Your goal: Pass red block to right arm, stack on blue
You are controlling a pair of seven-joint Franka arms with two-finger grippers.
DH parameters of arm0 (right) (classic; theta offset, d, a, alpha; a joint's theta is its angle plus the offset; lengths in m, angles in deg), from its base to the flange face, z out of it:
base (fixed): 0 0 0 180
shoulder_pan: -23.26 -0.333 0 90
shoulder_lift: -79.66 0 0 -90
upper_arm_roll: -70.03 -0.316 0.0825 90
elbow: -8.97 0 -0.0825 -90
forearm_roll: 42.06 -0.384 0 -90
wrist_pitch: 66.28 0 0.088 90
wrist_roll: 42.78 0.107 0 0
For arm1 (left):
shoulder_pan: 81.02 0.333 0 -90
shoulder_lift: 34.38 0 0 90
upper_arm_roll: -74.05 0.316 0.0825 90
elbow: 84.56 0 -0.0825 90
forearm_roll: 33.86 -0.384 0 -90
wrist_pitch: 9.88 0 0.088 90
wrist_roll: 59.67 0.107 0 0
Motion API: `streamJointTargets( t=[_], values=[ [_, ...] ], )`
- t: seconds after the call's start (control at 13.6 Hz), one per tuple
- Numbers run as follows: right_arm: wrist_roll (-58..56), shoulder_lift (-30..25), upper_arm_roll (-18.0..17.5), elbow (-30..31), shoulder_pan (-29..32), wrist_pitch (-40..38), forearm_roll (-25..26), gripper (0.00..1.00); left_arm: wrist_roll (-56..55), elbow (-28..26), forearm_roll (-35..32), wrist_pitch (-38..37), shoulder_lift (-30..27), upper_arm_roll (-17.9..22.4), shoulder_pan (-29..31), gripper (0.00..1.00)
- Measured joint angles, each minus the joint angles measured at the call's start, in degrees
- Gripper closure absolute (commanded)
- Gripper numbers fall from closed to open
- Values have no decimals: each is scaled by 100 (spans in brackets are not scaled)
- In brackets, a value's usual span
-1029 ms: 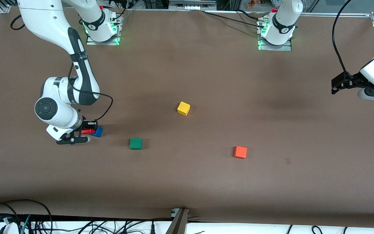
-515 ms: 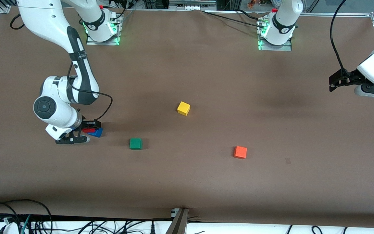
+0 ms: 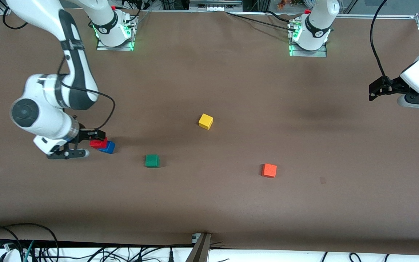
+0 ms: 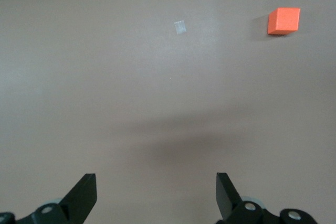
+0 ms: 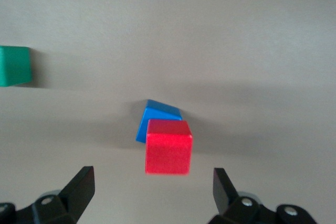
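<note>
The red block [image 3: 98, 142] rests on the blue block [image 3: 108, 147] near the right arm's end of the table, sitting a little off-centre on it. My right gripper [image 3: 92, 145] hangs open above the pair and holds nothing. In the right wrist view the red block [image 5: 168, 147] covers most of the blue block [image 5: 157, 115], and both lie ahead of the open right gripper [image 5: 153, 187], clear of its fingers. My left gripper [image 3: 384, 99] waits open and empty over the left arm's end of the table; in its own wrist view the left gripper [image 4: 156, 192] has only bare table between its fingers.
A green cube [image 3: 152, 160] lies beside the stack toward the table's middle, also in the right wrist view [image 5: 14, 65]. A yellow cube [image 3: 206, 121] sits mid-table. An orange-red cube [image 3: 269, 170] lies nearer the front camera, also in the left wrist view [image 4: 283, 20].
My right gripper has let go of the red block and risen away from it, leaving it on the blue block. The left gripper shifted slightly, then held still.
</note>
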Motion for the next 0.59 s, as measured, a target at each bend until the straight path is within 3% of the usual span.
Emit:
streamJointTargets(
  t=[0.29, 0.59],
  values=[
    [-12, -314, 63, -1180, -4, -1659, 228, 0, -405, 138, 2, -571, -65, -20, -14, 0],
    [-6, -377, 119, -2349, -6, -3294, 336, 0, -618, 170, 202, -689, -94, -48, -30, 0]
  ],
)
